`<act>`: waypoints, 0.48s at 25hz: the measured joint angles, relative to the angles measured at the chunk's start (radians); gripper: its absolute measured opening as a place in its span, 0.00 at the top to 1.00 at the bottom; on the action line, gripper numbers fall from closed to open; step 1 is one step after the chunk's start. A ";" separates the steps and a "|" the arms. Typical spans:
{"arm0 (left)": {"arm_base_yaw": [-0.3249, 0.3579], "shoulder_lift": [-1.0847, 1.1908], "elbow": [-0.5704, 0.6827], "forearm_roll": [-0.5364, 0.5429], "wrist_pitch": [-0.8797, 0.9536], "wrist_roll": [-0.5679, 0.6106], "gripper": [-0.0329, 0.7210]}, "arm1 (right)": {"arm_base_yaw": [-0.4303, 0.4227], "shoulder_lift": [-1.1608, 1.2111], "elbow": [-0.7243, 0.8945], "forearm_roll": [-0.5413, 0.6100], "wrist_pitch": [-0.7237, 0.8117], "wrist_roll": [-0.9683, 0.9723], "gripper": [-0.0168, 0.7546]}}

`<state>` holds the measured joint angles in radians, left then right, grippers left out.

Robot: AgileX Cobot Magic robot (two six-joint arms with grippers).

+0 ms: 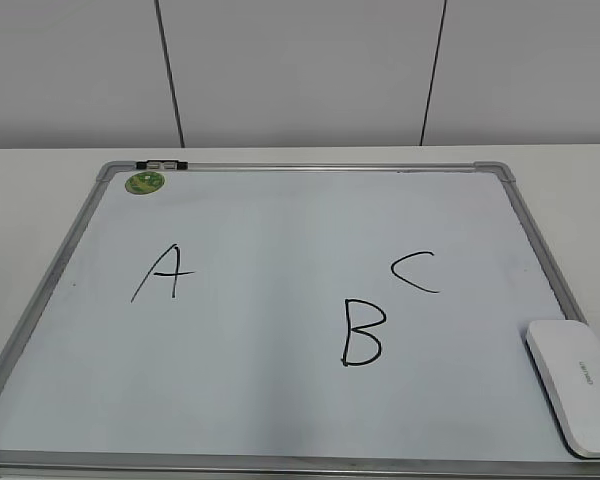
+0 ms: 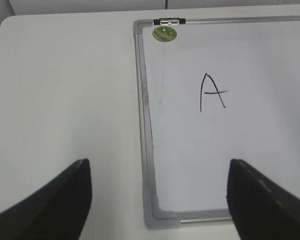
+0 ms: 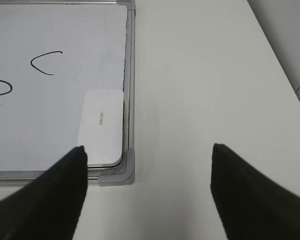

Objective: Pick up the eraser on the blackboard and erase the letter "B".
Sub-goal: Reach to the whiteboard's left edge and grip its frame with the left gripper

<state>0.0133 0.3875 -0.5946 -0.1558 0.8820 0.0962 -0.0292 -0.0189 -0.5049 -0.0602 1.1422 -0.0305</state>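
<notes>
Board (image 1: 280,400) is lying flat on a white table (image 2: 65,100), its silver frame ringing black letters A (image 1: 160,273), B (image 1: 363,332) and C (image 1: 415,271). Eraser (image 1: 575,385) is sitting in the board's near right corner, hugging the frame, well apart from B, its grey lettering too small to read. Left gripper (image 2: 160,200) and right gripper (image 3: 147,192) are hovering wide open, holding nothing, over bare table and board edges.
</notes>
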 joint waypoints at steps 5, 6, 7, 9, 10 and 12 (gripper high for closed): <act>0.000 0.143 0.000 0.000 -0.149 0.000 0.16 | 0.000 0.000 0.000 0.000 0.000 0.000 0.21; 0.000 0.172 0.000 0.000 -0.169 0.000 0.16 | 0.000 0.000 0.000 0.000 0.000 0.000 0.21; 0.000 0.209 0.000 0.000 -0.191 0.000 0.16 | 0.000 0.000 0.000 0.000 0.000 0.000 0.21; 0.000 0.282 -0.002 0.000 -0.226 0.000 0.17 | 0.000 0.000 0.000 0.000 0.000 0.000 0.21; 0.000 0.320 -0.009 0.000 -0.236 0.000 0.17 | 0.000 0.000 0.000 0.000 0.000 0.000 0.21; 0.000 0.391 -0.033 0.000 -0.250 0.000 0.17 | 0.000 0.000 0.000 0.000 0.000 0.000 0.21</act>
<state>0.0133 0.7786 -0.6271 -0.1558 0.6325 0.0962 -0.0292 -0.0189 -0.5049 -0.0602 1.1422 -0.0305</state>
